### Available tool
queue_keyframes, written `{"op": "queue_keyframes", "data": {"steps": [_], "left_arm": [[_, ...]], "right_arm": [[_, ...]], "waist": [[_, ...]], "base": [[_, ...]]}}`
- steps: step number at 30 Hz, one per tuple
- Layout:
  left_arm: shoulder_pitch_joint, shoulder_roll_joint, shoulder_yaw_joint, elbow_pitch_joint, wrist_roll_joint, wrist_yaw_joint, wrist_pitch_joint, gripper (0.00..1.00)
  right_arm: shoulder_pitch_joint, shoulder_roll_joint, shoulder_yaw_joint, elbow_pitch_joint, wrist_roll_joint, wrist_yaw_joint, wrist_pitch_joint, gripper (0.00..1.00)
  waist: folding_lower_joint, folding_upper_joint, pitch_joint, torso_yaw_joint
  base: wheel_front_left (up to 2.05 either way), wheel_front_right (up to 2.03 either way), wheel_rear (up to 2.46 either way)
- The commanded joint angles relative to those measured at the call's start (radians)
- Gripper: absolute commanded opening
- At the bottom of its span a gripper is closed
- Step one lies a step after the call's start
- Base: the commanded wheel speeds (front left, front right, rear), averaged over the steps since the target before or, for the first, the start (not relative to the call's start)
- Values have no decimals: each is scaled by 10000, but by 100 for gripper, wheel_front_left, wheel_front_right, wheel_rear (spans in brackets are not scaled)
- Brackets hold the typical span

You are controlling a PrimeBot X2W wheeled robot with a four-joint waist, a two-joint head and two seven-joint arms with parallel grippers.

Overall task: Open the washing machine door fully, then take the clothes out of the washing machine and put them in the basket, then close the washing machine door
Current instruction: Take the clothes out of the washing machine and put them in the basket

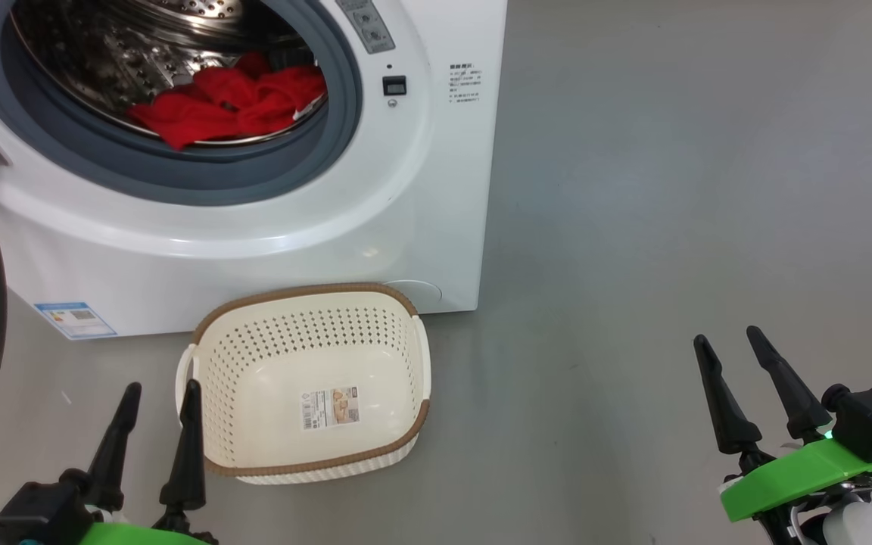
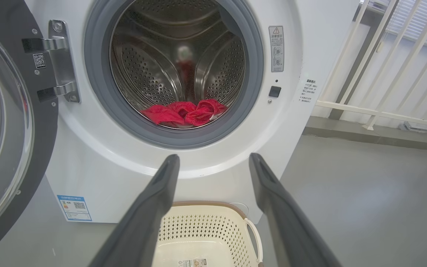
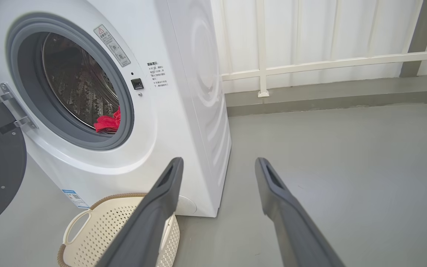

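I see the big white front-loading washing machine point(image 1: 421, 227) with its round, black-ringed glass door point(image 2: 45, 148) swung wide open on the left-side hinge. The bright red fabric clothes point(image 1: 232, 102) lie bunched at the front bottom of the steel drum, just behind the grey rubber gasket. The small cream perforated plastic basket point(image 1: 239, 363) with a brown woven-look rim sits on the grey floor point(image 1: 633, 189) just before the machine's base, its label sticker visible inside. My left gripper point(image 1: 163, 386) hovers just beside the basket's left handle, fingers spread, grasping nothing. My right gripper point(image 1: 727, 337) hangs well apart to the right over the floor, likewise released.
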Motion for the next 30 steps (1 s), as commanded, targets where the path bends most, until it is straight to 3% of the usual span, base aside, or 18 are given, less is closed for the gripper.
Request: {"op": "queue_keyframes", "data": {"steps": [1,20,30], "left_arm": [[-330,224,343,-175,-97,-57,-40,100],[-472,289,391,-255,-169,-58,-40,100],[-556,291,388,-313,-105,-58,-40,100]], "right_arm": [[-302,-177,256,-233,17,50,-92,100],[-371,-135,262,-245,32,50,-92,100],[-431,-116,238,-301,35,50,-92,100]], "waist": [[0,0,12,3],[0,0,220,-32],[0,0,373,-18]], "base": [[60,-60,0],[94,-105,10],[22,-22,0]]}}
